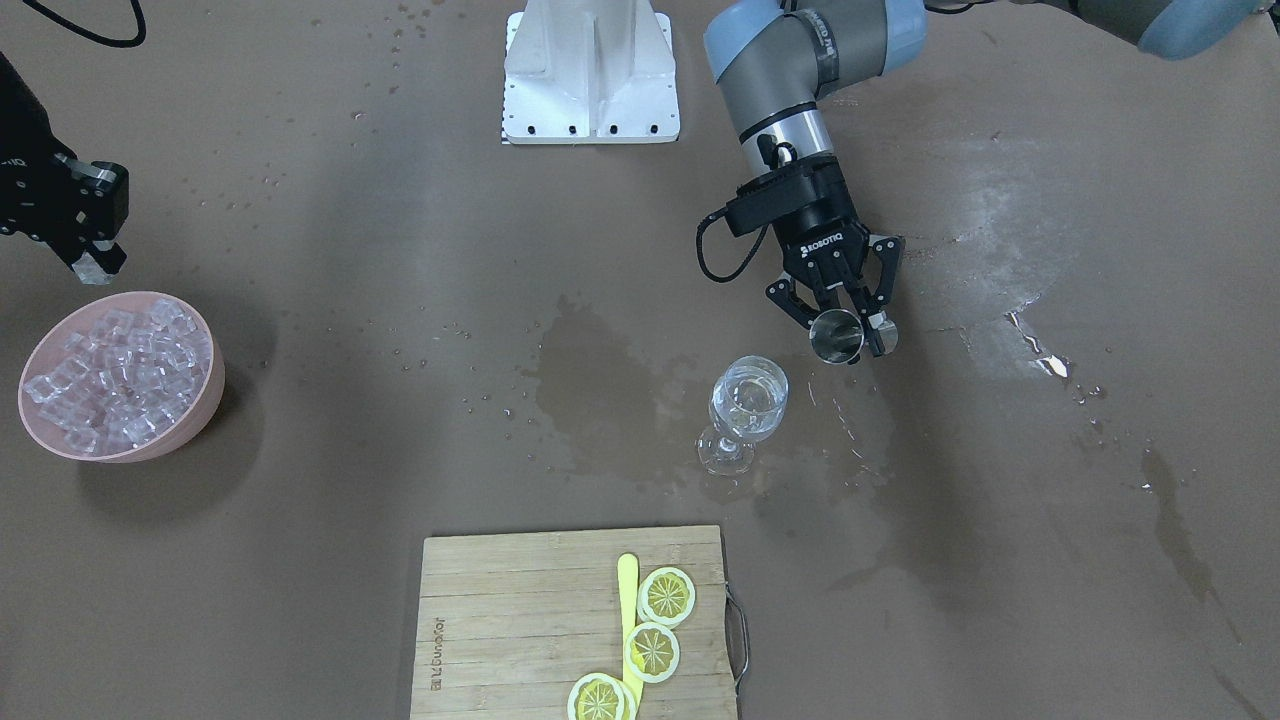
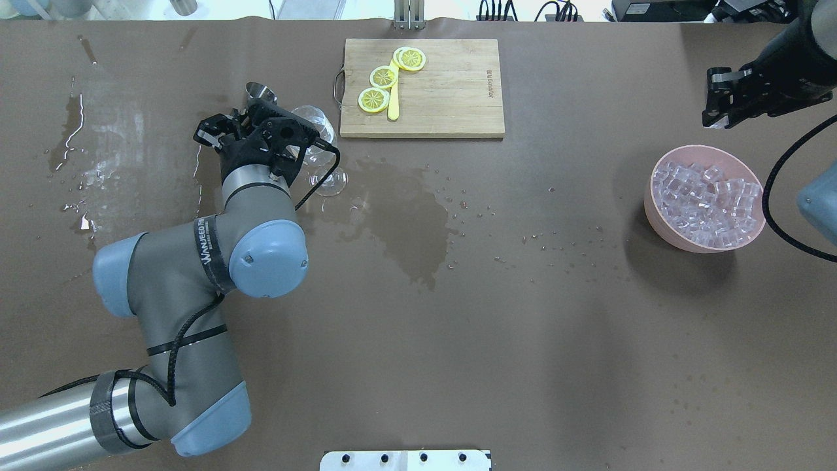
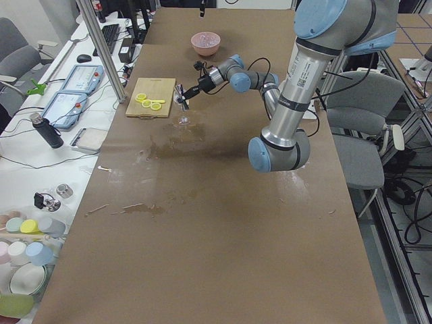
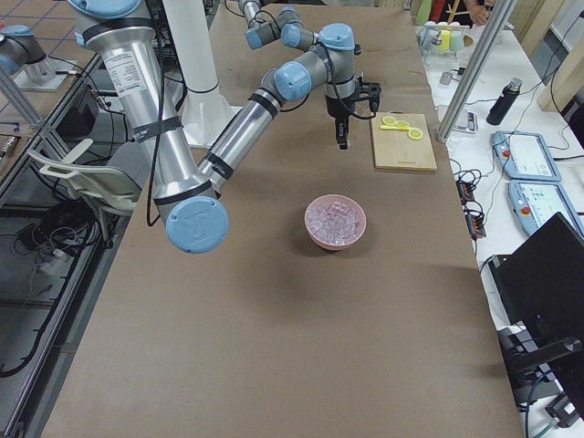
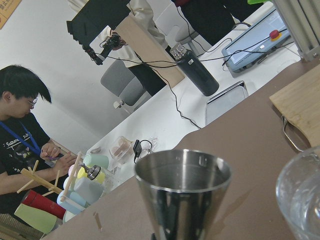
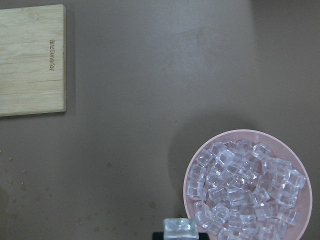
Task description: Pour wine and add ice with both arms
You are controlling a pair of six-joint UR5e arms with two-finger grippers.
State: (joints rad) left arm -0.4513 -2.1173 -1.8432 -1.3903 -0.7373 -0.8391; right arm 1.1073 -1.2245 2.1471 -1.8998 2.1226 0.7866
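My left gripper [image 1: 846, 330] is shut on the steel jigger [image 1: 836, 338] and holds it tipped on its side just beside and above the stemmed glass [image 1: 748, 400]. The glass stands upright and holds clear wine [image 1: 750, 392]. In the left wrist view the jigger [image 5: 182, 192] fills the middle and the glass rim [image 5: 302, 195] is at the right. My right gripper [image 1: 92, 262] hovers just beyond the pink bowl [image 1: 205, 400] of ice [image 1: 115, 375] and is shut on one ice cube [image 6: 180, 229].
A bamboo cutting board [image 1: 500, 620] with three lemon slices [image 1: 666, 596] and a yellow stick lies at the operators' edge. Wet patches [image 1: 590, 390] spread around the glass and to the robot's left. The white base plate [image 1: 590, 100] is at the robot's side.
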